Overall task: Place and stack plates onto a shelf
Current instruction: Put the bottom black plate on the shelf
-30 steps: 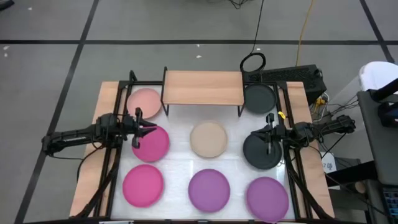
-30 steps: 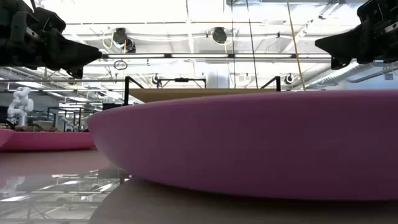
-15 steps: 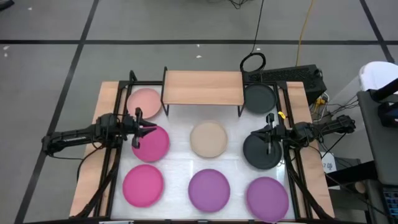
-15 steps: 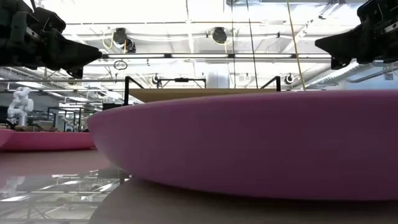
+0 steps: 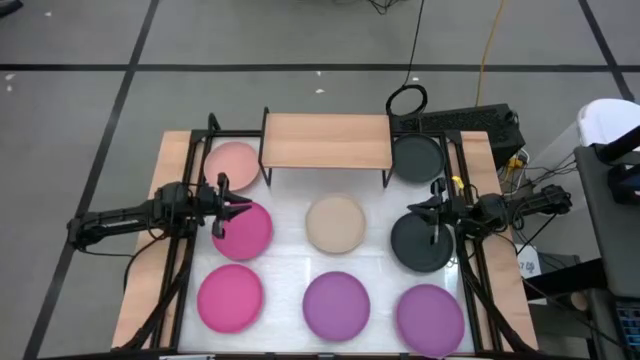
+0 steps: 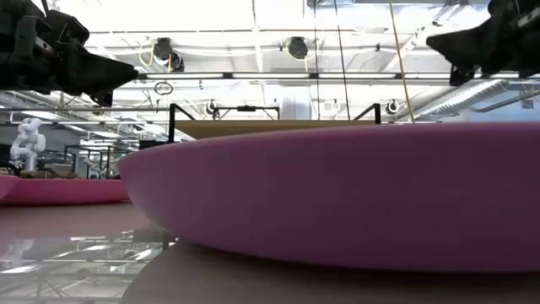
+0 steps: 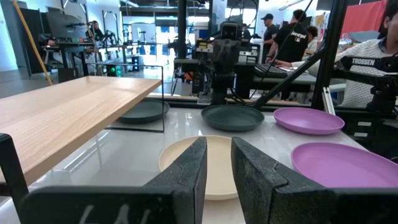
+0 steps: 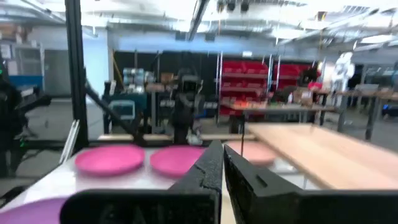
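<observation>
Plates are lying singly on the white counter [image 5: 290, 262] in front of the shelf [image 5: 326, 140]: pale pink plate [image 5: 232, 161] and far dark grey plate [image 5: 416, 157] are flanking the shelf, the magenta plate [image 5: 243, 230], beige plate [image 5: 335, 222] and near dark grey plate [image 5: 418, 243] are forming a middle row. Two purple plates [image 5: 336, 299] and another magenta one are occupying the front row. The shelf's wooden top is bare. Left gripper [image 5: 238, 208] is hovering over the magenta plate's edge, fingers narrowly parted; right gripper [image 5: 420, 208] is hovering above the near dark grey plate, fingers almost closed, holding nothing.
</observation>
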